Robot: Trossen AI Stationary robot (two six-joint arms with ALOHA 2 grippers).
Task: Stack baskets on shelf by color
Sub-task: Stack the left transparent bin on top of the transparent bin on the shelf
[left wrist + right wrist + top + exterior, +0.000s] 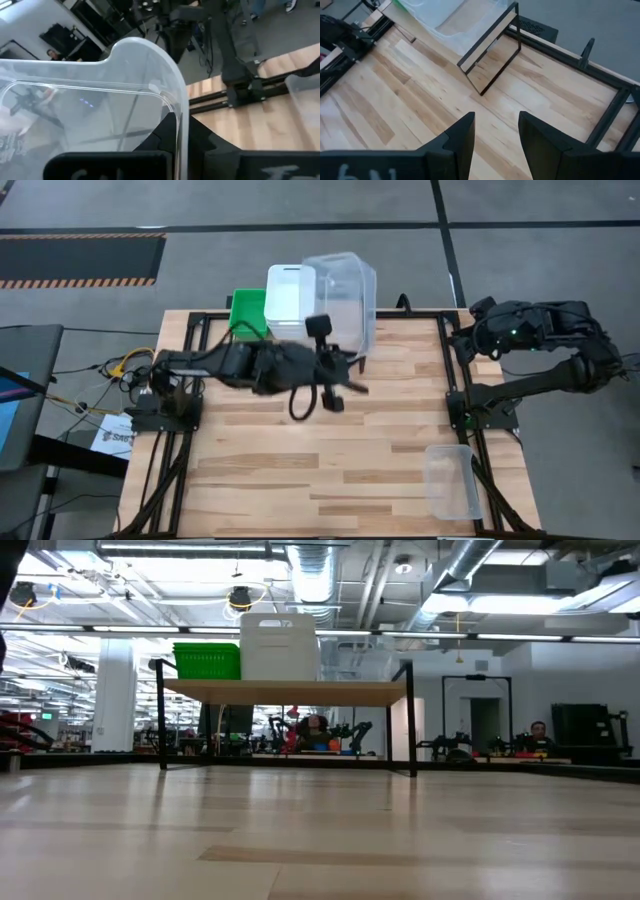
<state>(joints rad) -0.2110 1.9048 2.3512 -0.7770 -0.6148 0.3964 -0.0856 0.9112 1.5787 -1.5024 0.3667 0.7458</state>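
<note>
High view: the left gripper (345, 370) is clamped tight on the rim of a clear basket (342, 295), carried tilted above the shelf's (285, 692) right end, likely to start a clear stack beside the white baskets (289, 298) and green baskets (246, 312). The right gripper (495, 131) waits open and empty at the far right; another clear basket (452, 480) lies at the table's near right.
</note>
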